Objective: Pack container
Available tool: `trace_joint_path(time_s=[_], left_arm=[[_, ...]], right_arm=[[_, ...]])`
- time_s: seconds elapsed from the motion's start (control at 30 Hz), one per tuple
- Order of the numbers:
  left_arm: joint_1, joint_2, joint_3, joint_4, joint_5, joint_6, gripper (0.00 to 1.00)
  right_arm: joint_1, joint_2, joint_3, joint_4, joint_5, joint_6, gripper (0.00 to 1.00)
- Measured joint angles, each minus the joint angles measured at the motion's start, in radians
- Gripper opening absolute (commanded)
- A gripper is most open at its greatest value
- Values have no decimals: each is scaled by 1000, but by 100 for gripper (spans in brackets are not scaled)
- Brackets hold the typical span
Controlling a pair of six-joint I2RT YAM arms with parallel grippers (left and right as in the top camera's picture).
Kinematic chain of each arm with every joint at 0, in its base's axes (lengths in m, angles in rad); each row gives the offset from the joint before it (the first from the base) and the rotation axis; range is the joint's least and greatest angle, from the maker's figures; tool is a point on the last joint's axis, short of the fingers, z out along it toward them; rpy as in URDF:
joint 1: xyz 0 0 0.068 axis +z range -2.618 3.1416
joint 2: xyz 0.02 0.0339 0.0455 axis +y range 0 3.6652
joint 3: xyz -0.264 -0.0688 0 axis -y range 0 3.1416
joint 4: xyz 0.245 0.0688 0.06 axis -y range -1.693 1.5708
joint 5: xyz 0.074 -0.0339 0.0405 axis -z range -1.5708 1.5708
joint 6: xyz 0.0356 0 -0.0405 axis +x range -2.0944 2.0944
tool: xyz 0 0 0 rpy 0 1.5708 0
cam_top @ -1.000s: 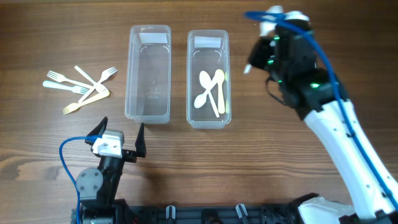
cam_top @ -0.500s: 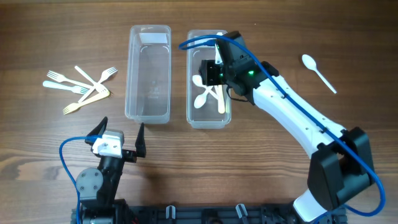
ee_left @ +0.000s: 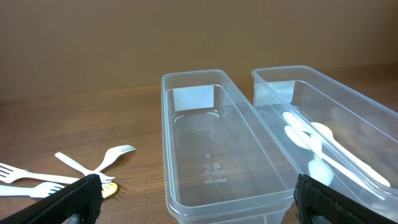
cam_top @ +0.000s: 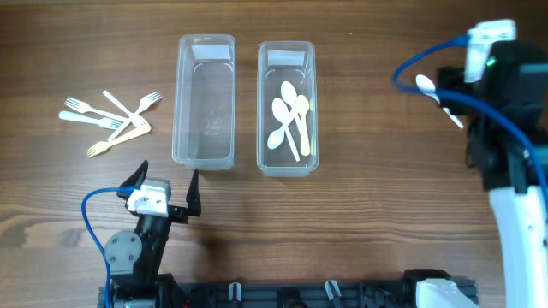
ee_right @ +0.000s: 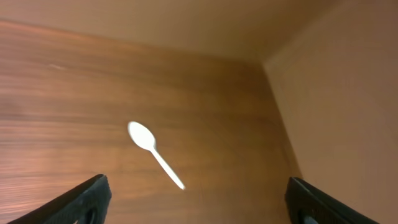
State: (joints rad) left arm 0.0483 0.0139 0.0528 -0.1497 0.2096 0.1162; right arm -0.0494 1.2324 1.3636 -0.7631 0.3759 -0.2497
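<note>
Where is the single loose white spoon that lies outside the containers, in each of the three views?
Overhead: the loose spoon lies at the upper right, beside the right arm, far from the right container.
Left wrist: not in it; only spoons inside the right container show.
Right wrist: the loose spoon lies near the centre, alone on bare wood.
Shared landmark: the wooden table.
</note>
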Motion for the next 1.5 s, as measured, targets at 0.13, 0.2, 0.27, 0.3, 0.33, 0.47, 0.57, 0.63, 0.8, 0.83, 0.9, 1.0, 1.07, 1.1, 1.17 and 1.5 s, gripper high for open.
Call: trace_joint_path(time_s=[0.13, 0.2, 0.27, 0.3, 0.33, 0.47, 0.57, 0.63, 0.8, 0.83, 0.9, 1.0, 1.07, 1.1, 1.17, 1.5], left_arm=[[0, 0, 0, 0, 0, 0, 100], [0, 0, 0, 0, 0, 0, 100], [0, 0, 0, 0, 0, 0, 100], [0, 0, 0, 0, 0, 0, 100], [0, 0, 0, 0, 0, 0, 100], [0, 0, 0, 0, 0, 0, 100], [0, 0, 0, 0, 0, 0, 100], [0, 0, 0, 0, 0, 0, 100], [0, 0, 0, 0, 0, 0, 100], [0, 0, 0, 0, 0, 0, 100], [0, 0, 0, 0, 0, 0, 100], [0, 0, 0, 0, 0, 0, 100], [0, 0, 0, 0, 0, 0, 100], [0, 0, 0, 0, 0, 0, 100], [0, 0, 0, 0, 0, 0, 100], [0, 0, 0, 0, 0, 0, 100]], right_arm=[[-175, 162, -4, 11, -12, 20, 99], [-228, 275, -8, 31, -20, 11, 100], [-252, 337, -13, 60, -24, 9, 100], [-269, 386, -13, 91, -28, 18, 100], [-285, 439, -13, 106, -35, 29, 100], [-326, 610, -15, 170, -91, 87, 100], [-355, 745, -15, 203, -160, 139, 100], [-360, 814, -14, 230, -198, 158, 100], [-360, 827, -13, 262, -256, 216, 100], [-360, 828, -12, 256, -265, 229, 100], [-360, 829, -11, 240, -283, 254, 100], [-359, 829, -9, 197, -354, 277, 100], [-360, 829, 2, 173, -403, 310, 100], [-360, 829, 6, 166, -425, 323, 100], [-360, 829, 11, 160, -450, 336, 100], [-358, 836, 2, 313, -556, 388, 100]])
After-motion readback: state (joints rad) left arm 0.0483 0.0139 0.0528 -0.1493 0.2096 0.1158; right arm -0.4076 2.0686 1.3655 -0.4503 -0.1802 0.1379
